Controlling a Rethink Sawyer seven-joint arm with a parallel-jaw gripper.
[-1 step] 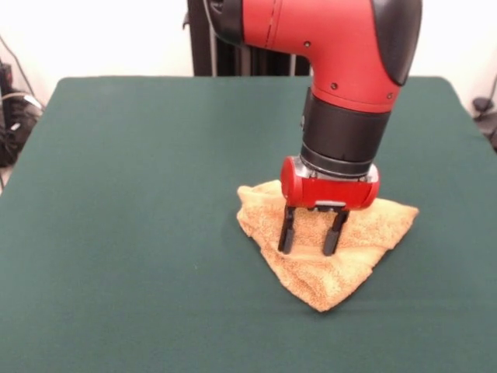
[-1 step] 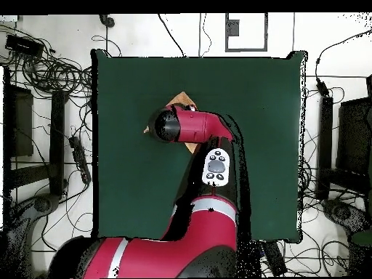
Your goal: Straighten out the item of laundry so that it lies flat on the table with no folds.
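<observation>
pale floor [image 2: 65, 43] strewn with black cables [image 2: 54, 73], white wall [image 1: 101, 35] behind

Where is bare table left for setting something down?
The green table is bare from its left edge to the folded towel, along the far edge behind the arm, and on the strip right of the towel. It is crowded only at the towel, where the open gripper stands.

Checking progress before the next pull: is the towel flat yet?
No. The towel lies folded into a rumpled triangle under the open hand.
</observation>
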